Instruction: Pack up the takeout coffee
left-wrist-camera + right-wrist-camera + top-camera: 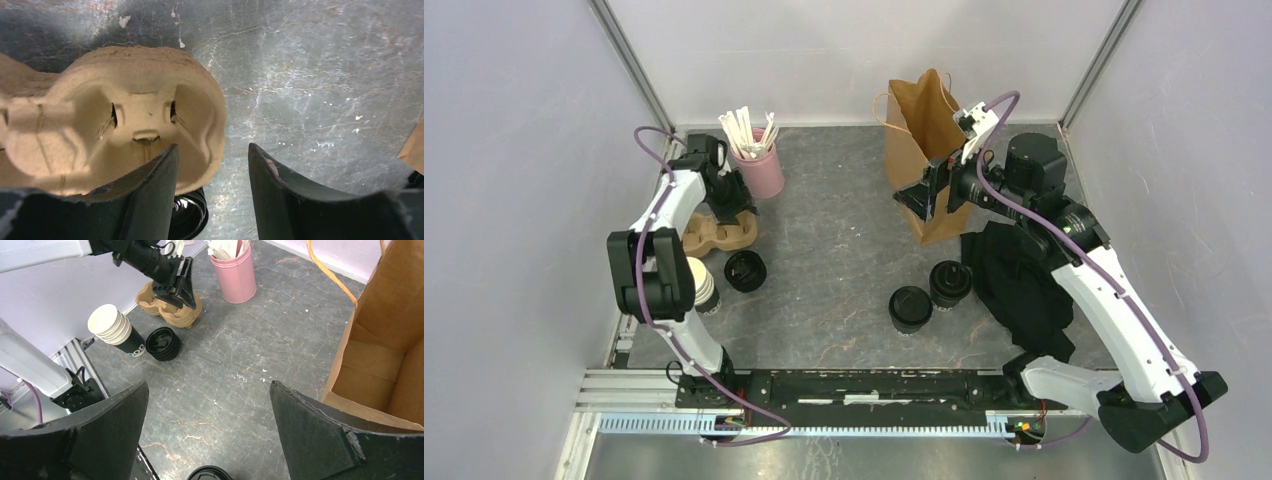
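Note:
Two takeout coffee cups with black lids stand together on the table, one (910, 308) nearer and one (950, 283) behind it; the lid of one (210, 474) shows at the bottom of the right wrist view. My left gripper (729, 210) (212, 146) is far from them, open, straddling the right rim of a moulded cardboard cup carrier (719, 232) (115, 125). One finger is over the carrier's well, the other outside it. My right gripper (921, 198) (209, 382) hangs open and empty beside the brown paper bag (929, 150) (385, 340).
A pink cup of white sticks (759, 165) (237, 275) stands behind the carrier. A stack of empty cups (699, 283) (115, 330) stands upright next to a pile of black lids (745, 271) (162, 344). Black cloth (1024, 285) lies right of the coffees.

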Motion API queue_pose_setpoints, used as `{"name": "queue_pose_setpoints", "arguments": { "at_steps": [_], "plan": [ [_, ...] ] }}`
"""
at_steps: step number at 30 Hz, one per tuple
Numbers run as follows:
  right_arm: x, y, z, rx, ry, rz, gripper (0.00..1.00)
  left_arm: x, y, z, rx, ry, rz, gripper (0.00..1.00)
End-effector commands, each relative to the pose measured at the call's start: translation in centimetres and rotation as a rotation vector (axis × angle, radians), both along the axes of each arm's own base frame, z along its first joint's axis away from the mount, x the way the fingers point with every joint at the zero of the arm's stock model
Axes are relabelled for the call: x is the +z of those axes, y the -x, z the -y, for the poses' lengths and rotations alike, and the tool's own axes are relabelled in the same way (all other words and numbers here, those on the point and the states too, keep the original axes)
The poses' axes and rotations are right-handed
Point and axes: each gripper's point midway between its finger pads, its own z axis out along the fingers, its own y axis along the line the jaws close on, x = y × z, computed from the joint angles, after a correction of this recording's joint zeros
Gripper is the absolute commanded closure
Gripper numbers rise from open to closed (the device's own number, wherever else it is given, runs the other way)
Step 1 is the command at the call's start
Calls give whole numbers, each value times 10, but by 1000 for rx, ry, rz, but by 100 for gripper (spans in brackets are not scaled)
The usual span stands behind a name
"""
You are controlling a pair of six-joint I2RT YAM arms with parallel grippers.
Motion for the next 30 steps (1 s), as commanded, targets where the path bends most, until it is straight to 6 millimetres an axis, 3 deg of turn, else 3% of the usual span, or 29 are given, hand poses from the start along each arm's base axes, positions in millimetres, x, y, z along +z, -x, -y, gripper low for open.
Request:
{"name": "queue_pose_setpoints", "arguments": {
  "at_steps": [1, 15, 30],
  "plan": [
    [2, -3, -6, 39, 9, 49, 2, -6, -13, 1, -77, -10, 16, 41],
    [-10, -13, -15, 72, 29, 34, 2, 0, -16, -1, -88, -26, 30, 64],
    [-18, -17, -26, 124, 40, 10, 2, 33, -9, -11, -87, -91, 87, 69]
  ]
}}
